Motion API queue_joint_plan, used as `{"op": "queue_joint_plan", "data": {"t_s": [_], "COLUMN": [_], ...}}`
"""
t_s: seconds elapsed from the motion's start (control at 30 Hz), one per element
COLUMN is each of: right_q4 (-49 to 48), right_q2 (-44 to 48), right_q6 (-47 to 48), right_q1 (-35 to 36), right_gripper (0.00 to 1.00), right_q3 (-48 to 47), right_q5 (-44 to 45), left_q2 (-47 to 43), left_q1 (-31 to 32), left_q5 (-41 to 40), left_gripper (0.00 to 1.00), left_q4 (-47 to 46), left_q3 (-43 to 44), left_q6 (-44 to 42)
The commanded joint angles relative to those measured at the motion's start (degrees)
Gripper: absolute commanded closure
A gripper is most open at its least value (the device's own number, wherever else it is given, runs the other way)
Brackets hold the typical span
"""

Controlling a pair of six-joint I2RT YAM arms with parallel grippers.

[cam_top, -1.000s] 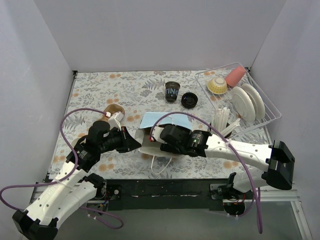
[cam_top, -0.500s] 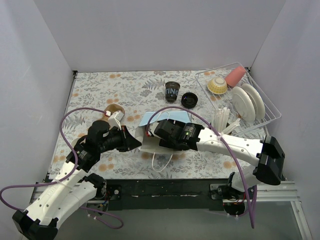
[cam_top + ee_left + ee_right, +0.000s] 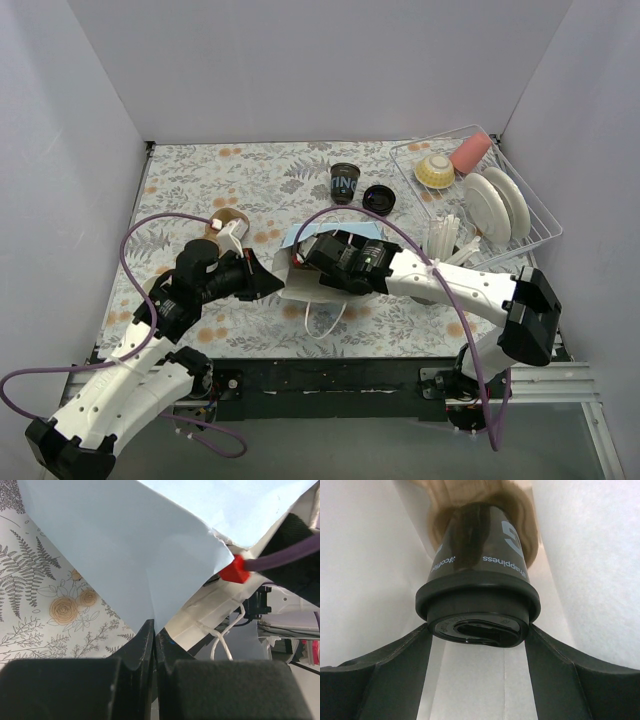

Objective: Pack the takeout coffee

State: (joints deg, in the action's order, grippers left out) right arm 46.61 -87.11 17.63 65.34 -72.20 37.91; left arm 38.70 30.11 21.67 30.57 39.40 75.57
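The right claw (image 3: 477, 628) reaches inside the paper bag (image 3: 312, 293), which stands upright on the tabletop (image 3: 200, 170). It grasps a lidded cup (image 3: 480, 545) by the rim of its black lid, with the cup's base pointing deeper into the bag. The left claw (image 3: 154, 642) is clenched on a flap of paper at the bag's mouth and holds it open. The hold on the lid alone looks like the weak point: the lid could pop off, or the cup could tip and spill when released, since it seems to go in at a tilt rather than fully upright. If the pinched paper tears or slips, the mouth would sag onto the right arm. Pulling out could also drag the light bag along. A second cup (image 3: 345, 183), seemingly uncapped, and a loose lid (image 3: 379, 199) sit farther back, apart from the bag. A utensil holder (image 3: 445, 240) and a dish rack (image 3: 527, 183) stand near the right arm and narrow its swing.
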Motion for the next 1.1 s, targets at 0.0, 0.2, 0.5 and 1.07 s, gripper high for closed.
{"op": "queue_joint_plan", "data": {"t_s": [0.0, 0.2, 0.5, 1.07], "right_q4": [0.7, -2.7, -7.5, -16.1], "right_q2": [-1.3, -1.6, -1.0, 1.7], "right_q6": [-2.9, -2.0, -1.3, -2.8], "right_q1": [-1.3, -2.4, -3.9, -4.7], "right_gripper": [0.63, 0.63, 0.63, 0.62], "right_q3": [-1.0, 0.9, 3.6, 10.0], "right_q5": [3.7, 2.5, -0.2, -1.8], "left_q2": [-0.4, -0.9, -3.4, -3.5], "left_q1": [0.0, 0.0, 0.0, 0.0], "left_q5": [-0.1, 1.3, 1.6, 1.4], "left_gripper": [1.00, 1.00, 1.00, 1.00], "left_q4": [-0.7, -2.3, -1.9, -0.3], "left_q3": [2.3, 0.9, -1.5, -3.6], "left_q6": [-0.9, 0.0, 1.2, 1.9]}}
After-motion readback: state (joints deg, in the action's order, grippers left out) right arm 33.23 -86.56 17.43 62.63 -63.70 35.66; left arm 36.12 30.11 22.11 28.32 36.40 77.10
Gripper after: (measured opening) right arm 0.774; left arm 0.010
